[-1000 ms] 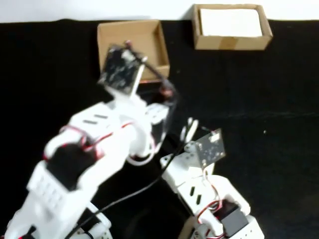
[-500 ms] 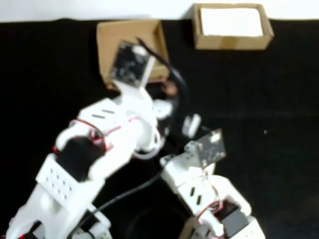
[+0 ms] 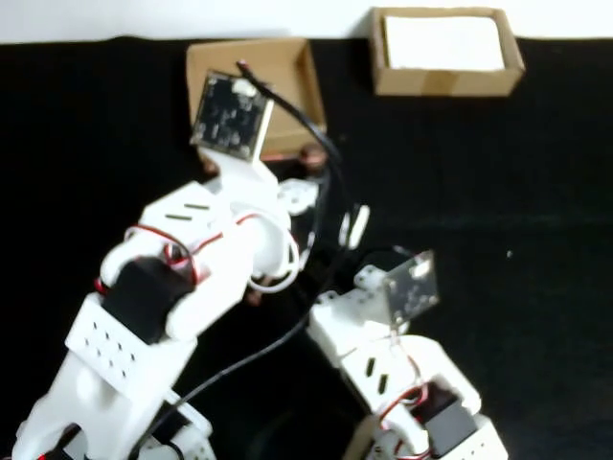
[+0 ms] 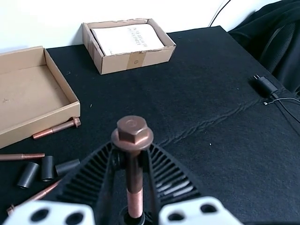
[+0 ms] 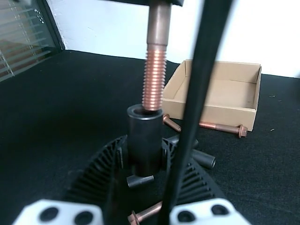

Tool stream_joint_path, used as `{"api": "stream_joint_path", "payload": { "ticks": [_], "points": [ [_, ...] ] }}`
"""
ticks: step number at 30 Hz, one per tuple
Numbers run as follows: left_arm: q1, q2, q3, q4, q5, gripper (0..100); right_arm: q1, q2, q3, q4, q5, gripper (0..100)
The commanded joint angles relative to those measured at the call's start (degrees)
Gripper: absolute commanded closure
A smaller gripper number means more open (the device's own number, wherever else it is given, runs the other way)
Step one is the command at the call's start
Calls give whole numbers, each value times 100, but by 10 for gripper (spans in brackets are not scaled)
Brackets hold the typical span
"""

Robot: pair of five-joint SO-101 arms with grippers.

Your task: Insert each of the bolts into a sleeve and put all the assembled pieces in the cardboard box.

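Left gripper [image 4: 133,155] had swung in over right gripper [image 5: 144,154] | its fingers clamped on bolt [image 4: 132,133], threaded tip just entering sleeve [image 5: 144,131] | right fingers clamped on upright sleeve above worktop [image 5: 61,103], near cardboard box [image 5: 225,112] | insertion starting, boxing still ahead

a shiny copper-coloured hex-head metal bolt [image 4: 132,136] sets off against a matt black, short cylindrical sleeve [image 5: 144,131]. the left gripper [image 4: 132,151] and the right gripper [image 5: 144,147] have ribbed black fingers [image 4: 166,164] on white bases. the shallow open cardboard box [image 4: 23,93] is plain tan, and the cloth-covered table [image 4: 211,117] is black.
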State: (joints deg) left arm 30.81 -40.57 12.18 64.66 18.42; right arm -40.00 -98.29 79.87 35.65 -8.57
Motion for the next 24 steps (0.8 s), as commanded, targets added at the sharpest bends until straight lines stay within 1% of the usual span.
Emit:
{"api": "stream_joint_path", "payload": {
  "ticks": [1, 10, 16, 19, 24],
  "points": [
    [-31, -22, -92, -132, 0, 991, 4, -4, -40, -136, -26, 991],
    [-48, -22, -48, -88, -9, 991, 13, -4, -40, -136, -26, 991],
    [-75, -22, -48, -88, -18, 991, 303, -4, -40, -136, -26, 991],
    [-40, -4, -48, -88, -246, 991, 303, -4, -40, -136, -26, 991],
    [-31, 13, -40, -97, -264, 991, 295, -4, -40, -136, -26, 991]
  ]
}}
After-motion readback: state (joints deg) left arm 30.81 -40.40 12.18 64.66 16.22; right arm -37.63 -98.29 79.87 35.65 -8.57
